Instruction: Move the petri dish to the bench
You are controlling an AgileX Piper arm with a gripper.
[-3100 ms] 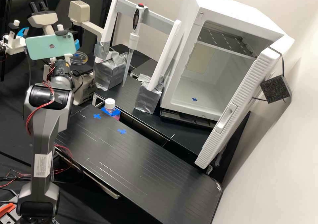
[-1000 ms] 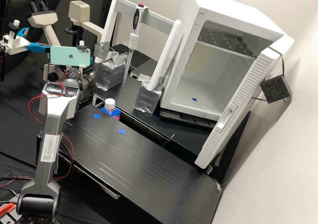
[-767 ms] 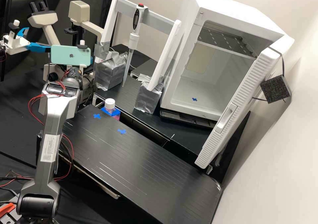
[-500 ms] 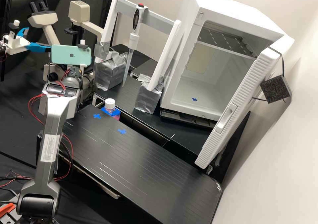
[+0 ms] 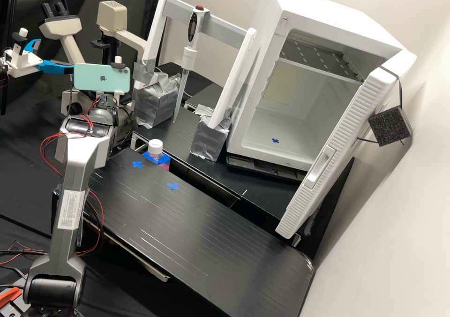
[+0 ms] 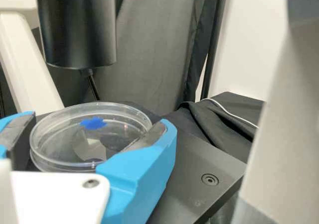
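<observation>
A clear petri dish (image 6: 60,142) sits at the stage (image 6: 219,157) of a microscope (image 5: 63,27), clasped at its rim between the two blue fingers (image 6: 149,167) of the gripper (image 6: 97,127). The dish lies roughly level with the stage, its broad face upward; being round, it has no one long axis. A blue patch (image 6: 93,123) shows in or through the clear plastic; which of the two cannot be told.

The white gripper housing (image 6: 55,196) and one finger mask part of the dish's lower wall, so whether its underside touches the stage is unclear. In the high view a pale green phone (image 5: 101,78) covers the arm's wrist end and much of the microscope's middle.

A gap separates the dish from the microscope's black cylinder (image 6: 77,30) above. Past the dish, the stage runs on to a straight edge, with a round fitting (image 6: 210,179) set near it. A pale upright shape (image 6: 279,114) rises beside the stage.

In the high view, the black bench (image 5: 197,242) stretches away to the right of the microscope and nearer the camera, two blue tape marks (image 5: 137,164) on its near-microscope end. A white-capped bottle (image 5: 155,147) stands by its far edge, between microscope and white cabinet (image 5: 375,31).
</observation>
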